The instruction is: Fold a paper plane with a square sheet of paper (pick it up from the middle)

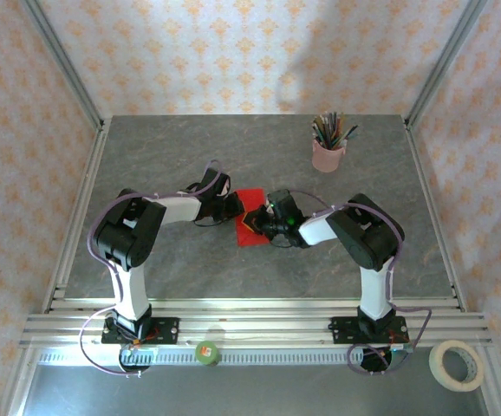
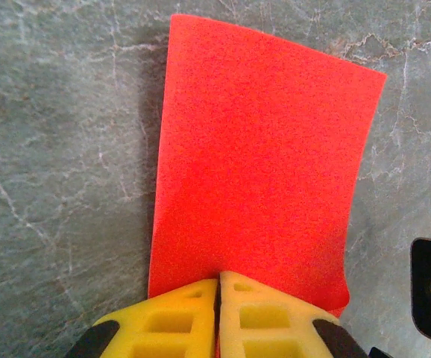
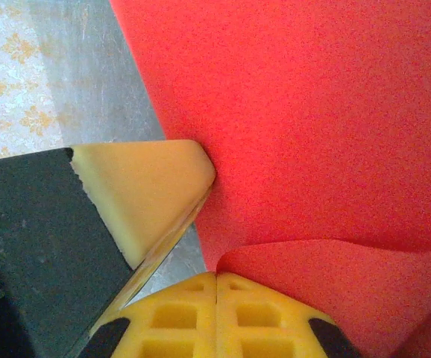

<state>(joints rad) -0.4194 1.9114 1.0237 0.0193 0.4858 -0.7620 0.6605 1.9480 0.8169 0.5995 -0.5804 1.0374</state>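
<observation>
Square sheet of paper [image 1: 249, 234] sits at table centre in the top view. Left gripper [image 2: 218, 277] is clamped on its 9 o'clock edge. Right gripper [image 3: 216, 274], jaws together, seems to pinch a curled flap near the sheet's left edge. Sheet looks light, floppy and crease-prone; shallow edge pinches with low tension probably suit it.

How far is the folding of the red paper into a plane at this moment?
Done: the sheet of paper is gripped, looks rectangular, perhaps folded once. In hand: left claw and right claw both pinch it, one flap lifted. Left: pointed nose and wings; no dart shape yet.
</observation>
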